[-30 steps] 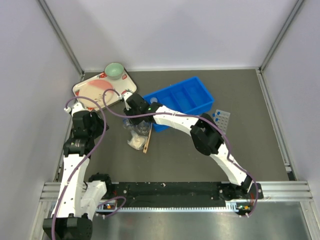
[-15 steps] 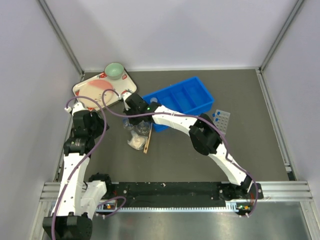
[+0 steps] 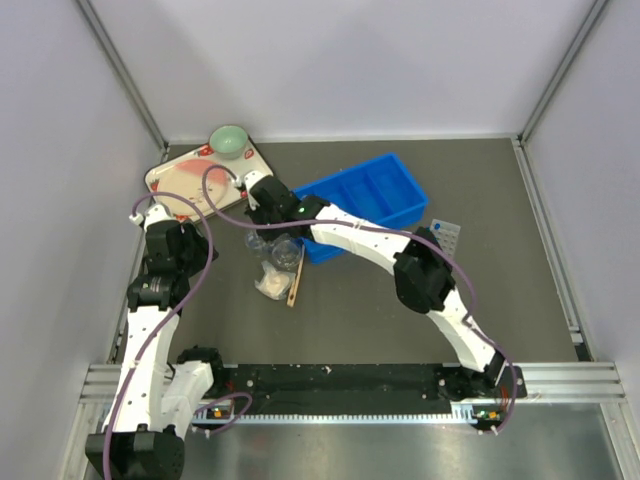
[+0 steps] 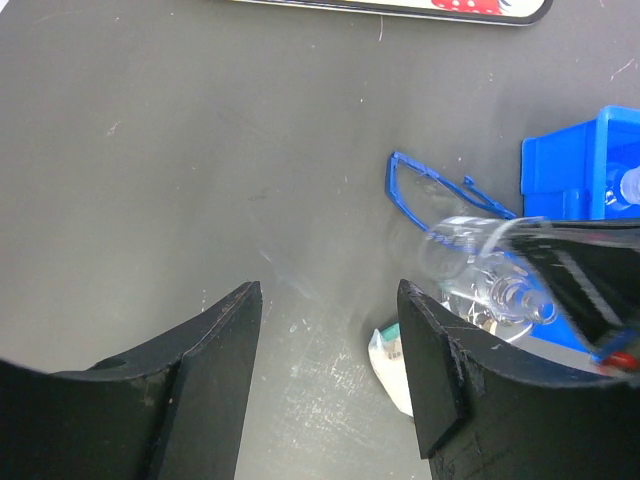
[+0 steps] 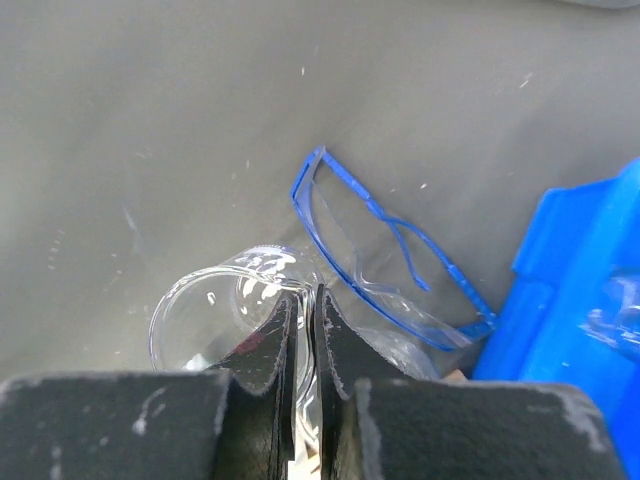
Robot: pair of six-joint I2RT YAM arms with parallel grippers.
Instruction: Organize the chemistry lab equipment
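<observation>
My right gripper (image 5: 307,300) is shut on the rim of a clear glass beaker (image 5: 205,315) and holds it tilted above the table; it shows in the left wrist view (image 4: 480,255) and the top view (image 3: 262,240). Blue-framed safety glasses (image 5: 385,250) lie on the table beside the blue bin (image 5: 590,300); they show in the left wrist view (image 4: 430,190). My left gripper (image 4: 330,370) is open and empty above bare table, left of the beaker. A small white packet (image 4: 392,360) lies below the beaker.
The blue divided bin (image 3: 365,200) stands at centre back with clear glassware in its near corner. A white tray (image 3: 195,180) with a green bowl (image 3: 229,141) is at back left. A wooden stick (image 3: 294,285) lies by the packet. A test tube rack (image 3: 443,238) sits right of the bin.
My right gripper has lifted the beaker. The left arm has not moved.
</observation>
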